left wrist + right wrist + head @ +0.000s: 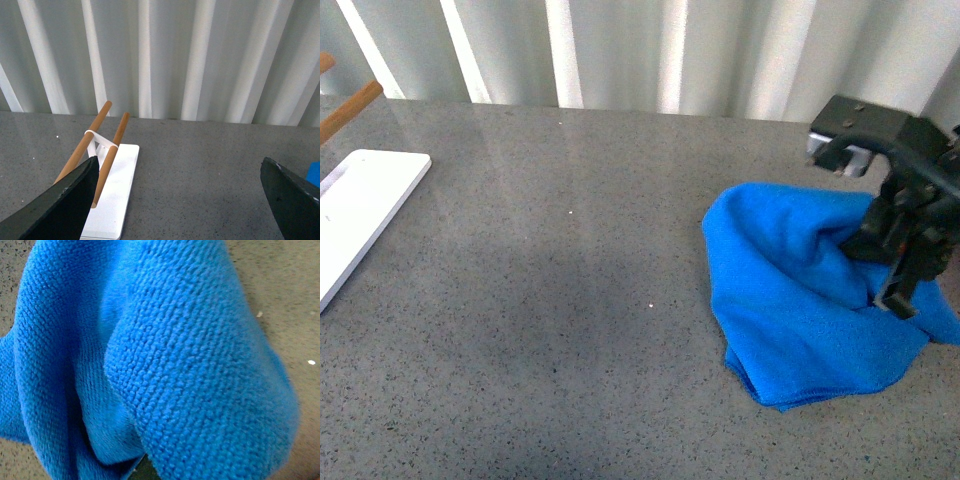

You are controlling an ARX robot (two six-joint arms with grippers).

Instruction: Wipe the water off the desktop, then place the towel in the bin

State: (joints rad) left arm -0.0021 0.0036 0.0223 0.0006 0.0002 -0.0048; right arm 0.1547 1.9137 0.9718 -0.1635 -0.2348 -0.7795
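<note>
- Front view: the right gripper (902, 285) is down at the right side of the desktop (570, 300), fingers closed on a bunched fold of the towel (800, 300). The rest of the blue cloth is slumped in a heap on the stone.
- Over at the left edge lies a white tray (365, 215), well apart from the towel. Just a sliver of the bin shows at the right edge, and I can't make out a puddle on the speckled grey.
- Left wrist view: the left gripper (180, 170) hangs with its jaws spread wide, holding nothing. Beyond it is the tray (117, 200) carrying a pair of wooden rods (85, 145).
- A sliver of blue towel (315, 175) peeks in at the frame's edge.
- Right wrist view: the towel (165, 365) fills nearly everything, its ribbed folds hanging close to the lens, with bare desktop (280, 280) at the corners. The fingers are hidden here.
- Judgement: this reads as the wiping step, cloth gripped and in contact with the surface.
- The next move calls for dragging the cloth flat across the wet patch with the pinch firm, since a floppy cloth can bunch or slip.
</note>
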